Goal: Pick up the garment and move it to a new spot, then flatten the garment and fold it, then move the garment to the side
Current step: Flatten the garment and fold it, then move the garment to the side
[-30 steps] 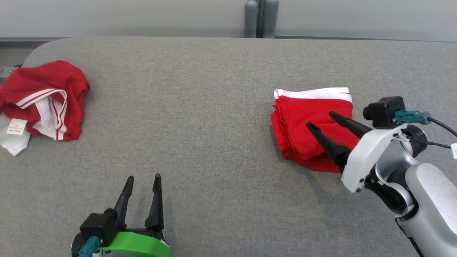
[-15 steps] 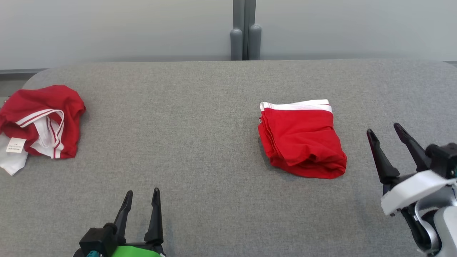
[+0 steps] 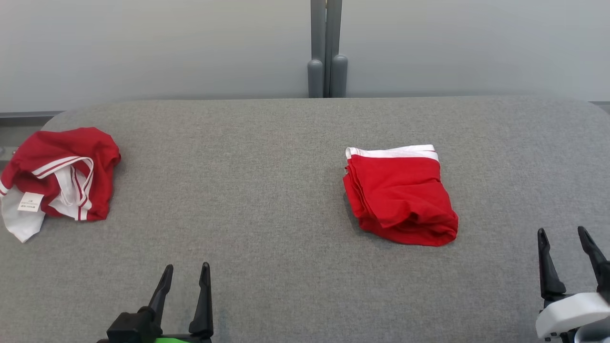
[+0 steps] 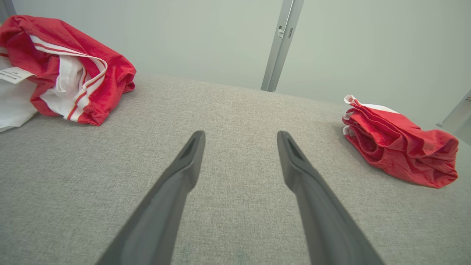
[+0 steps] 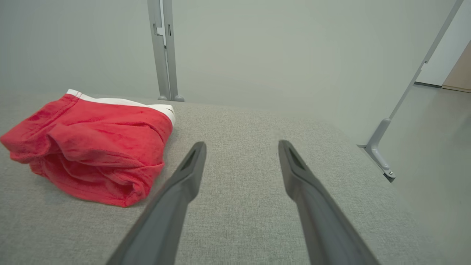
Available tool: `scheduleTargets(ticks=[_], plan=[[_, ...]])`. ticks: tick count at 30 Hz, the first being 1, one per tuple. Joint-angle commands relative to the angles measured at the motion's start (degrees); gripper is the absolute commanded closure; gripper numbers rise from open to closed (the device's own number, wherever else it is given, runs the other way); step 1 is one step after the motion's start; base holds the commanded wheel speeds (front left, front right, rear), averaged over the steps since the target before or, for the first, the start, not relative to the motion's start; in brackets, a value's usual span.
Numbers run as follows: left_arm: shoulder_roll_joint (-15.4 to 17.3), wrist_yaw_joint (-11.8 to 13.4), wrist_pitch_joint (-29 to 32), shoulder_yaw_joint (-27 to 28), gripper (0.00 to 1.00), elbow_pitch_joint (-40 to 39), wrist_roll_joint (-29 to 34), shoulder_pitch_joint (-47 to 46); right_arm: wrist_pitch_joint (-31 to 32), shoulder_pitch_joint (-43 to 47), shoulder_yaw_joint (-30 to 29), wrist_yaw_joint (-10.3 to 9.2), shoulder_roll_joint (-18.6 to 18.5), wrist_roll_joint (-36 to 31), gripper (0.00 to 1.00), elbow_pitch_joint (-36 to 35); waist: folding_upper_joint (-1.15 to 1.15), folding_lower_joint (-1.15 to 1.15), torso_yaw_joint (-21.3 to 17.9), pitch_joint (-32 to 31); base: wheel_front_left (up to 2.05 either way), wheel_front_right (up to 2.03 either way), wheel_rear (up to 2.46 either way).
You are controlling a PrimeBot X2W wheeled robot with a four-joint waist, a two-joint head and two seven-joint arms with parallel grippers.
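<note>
Garment, folded (image 3: 399, 195), lies right of centre on the counter (image 3: 267, 190), white waistband at its far edge, seemingly parked there as finished. Left pincer (image 3: 187, 267) and right pincer (image 3: 561, 231) hover near the front edge, jaws apart, empty, well clear of cloth. Crumpled garment (image 3: 62, 176) lies far left.

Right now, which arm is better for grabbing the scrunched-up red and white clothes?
Left, probably. The left end effector sits open on the same side of the table as the scrunched-up garment. The right end effector is far across the table, beyond the folded garment.
</note>
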Motion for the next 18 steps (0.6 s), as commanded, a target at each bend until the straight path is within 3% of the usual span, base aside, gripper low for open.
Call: scheduleTargets(ticks=[1, 18], plan=[[0.1, -0.4, -0.2, 0.3, 0.0, 0.6, 0.8, 1.0, -0.2, 1.5, -0.5, -0.03, 0.7, -1.1, 0.0, -0.3, 0.0, 0.0, 0.0, -0.1, 0.0, 0.0, 0.0], [0.1, -1.7, -0.2, 3.6, 0.0, 5.6, 3.7, 0.8, -0.2, 4.1, 0.3, -0.03, 3.3, -5.1, 0.0, -0.2, 0.0, 0.0, 0.0, -1.1, 0.0, 0.0, 0.0]])
